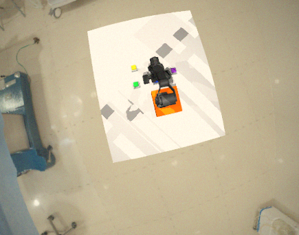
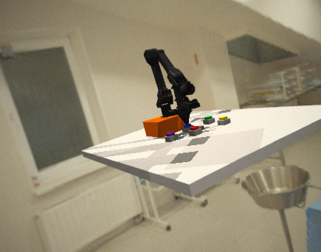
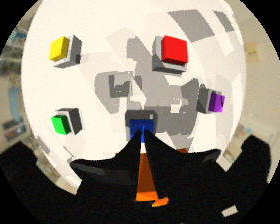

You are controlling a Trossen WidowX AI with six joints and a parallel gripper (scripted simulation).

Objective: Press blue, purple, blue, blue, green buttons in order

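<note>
A white table top point(image 1: 123, 137) patterned with grey stripes and squares lies skewed on a beige floor. The black arm point(image 1: 161, 77) reaches up-frame from its orange base point(image 1: 171, 106), with the wrist and gripper point(image 1: 157, 82) bunched over the button cluster — the fingers themselves are hidden under the arm. A sliver of blue button point(image 1: 156, 82) shows just beneath the wrist. The purple button point(image 1: 173, 71) peeks out at its right edge; the yellow button point(image 1: 134, 67) and green button point(image 1: 136, 84) sit apart to the left. A blue machine point(image 1: 16, 113) stands at far left.
</note>
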